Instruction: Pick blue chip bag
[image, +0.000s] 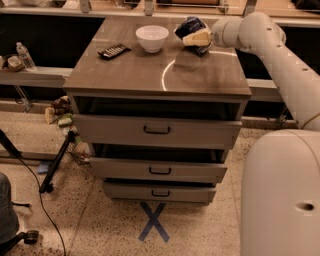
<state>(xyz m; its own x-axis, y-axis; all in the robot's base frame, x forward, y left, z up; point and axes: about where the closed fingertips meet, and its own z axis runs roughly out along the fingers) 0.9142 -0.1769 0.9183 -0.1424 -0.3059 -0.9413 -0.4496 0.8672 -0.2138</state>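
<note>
The blue chip bag (189, 26), dark blue and glossy with light print, sits crumpled at the back right of the cabinet top (150, 75). My gripper (196, 38) reaches in from the right on the white arm (270, 45). Its cream fingers (200, 37) are spread wide open at the front of the bag, not shut on it. The bag's lower right part is hidden behind the fingers. The bag is still on the surface.
A white bowl (152, 37) stands just left of the bag and a black remote control (113, 50) lies further left. The cabinet's three drawers (157, 130) are pulled slightly open. My white base (280, 195) fills the lower right. A bottle (23, 55) stands on a left ledge.
</note>
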